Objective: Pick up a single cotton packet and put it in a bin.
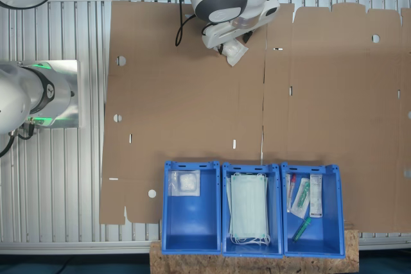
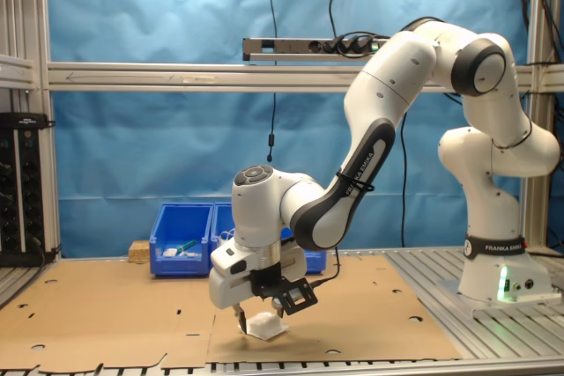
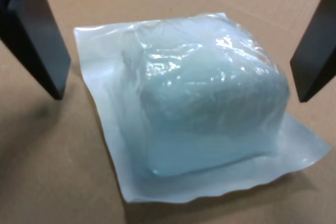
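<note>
Nearby, three blue bins [image 1: 250,248] sit well apart from cotton packet [image 3: 205,108].

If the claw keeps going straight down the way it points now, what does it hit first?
Most likely the cotton packet: in the wrist view it lies on the cardboard between the open claw's two fingers. The fingertips would probably reach cardboard either side; depth is unclear.

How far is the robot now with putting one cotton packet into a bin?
Early stage. Done: the gripper has its open fingers on either side of the cotton packet, which lies on the cardboard. In hand: nothing; the packet is not yet clamped or lifted. Left: close, lift, carry it to the blue bins and release. One bin already holds a similar packet.
</note>
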